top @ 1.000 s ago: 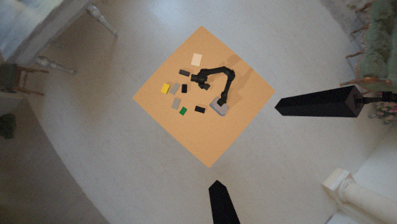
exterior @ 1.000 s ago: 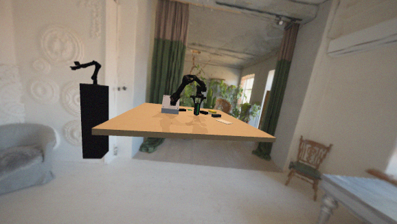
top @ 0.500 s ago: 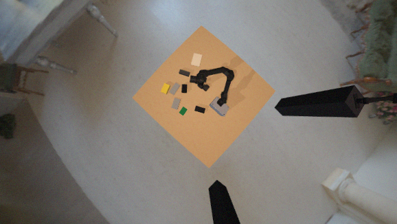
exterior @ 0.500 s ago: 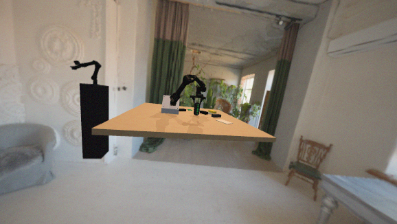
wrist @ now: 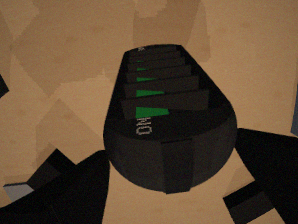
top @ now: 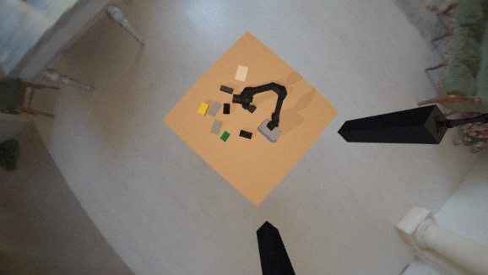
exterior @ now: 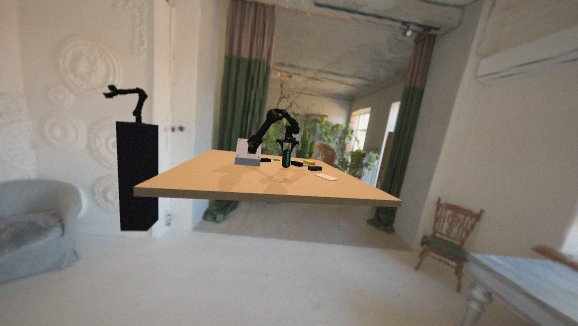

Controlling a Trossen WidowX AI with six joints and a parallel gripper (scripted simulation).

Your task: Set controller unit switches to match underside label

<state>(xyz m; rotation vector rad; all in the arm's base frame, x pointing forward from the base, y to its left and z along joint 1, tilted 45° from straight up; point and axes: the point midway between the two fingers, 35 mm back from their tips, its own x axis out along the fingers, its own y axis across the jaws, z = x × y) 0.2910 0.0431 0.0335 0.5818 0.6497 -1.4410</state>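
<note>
The dark grey controller unit (exterior: 283, 156) (wrist: 170, 160) stands on end between my fingers, its long side roughly upright just over or on the bench. My gripper (exterior: 287, 143) (wrist: 172, 148) is shut on the unit, with one finger at each side. In the wrist view, the rocker switches run away from the camera in a row. Green shows at the left of several switches, and "ON" is printed beside the nearest. The far switches are foreshortened, so their settings are hard to read. The label on the underside is hidden.
On the bench (top: 253, 177) (exterior: 200, 182) lie a white card (top: 241, 73) (exterior: 326, 177), a dark part (top: 226, 89), two black parts (top: 226, 109) (top: 246, 134), two grey parts (top: 214, 108) (top: 216, 126), a yellow part (top: 203, 109) and a green part (top: 225, 136). The arm stands on a pale base (top: 265, 133).
</note>
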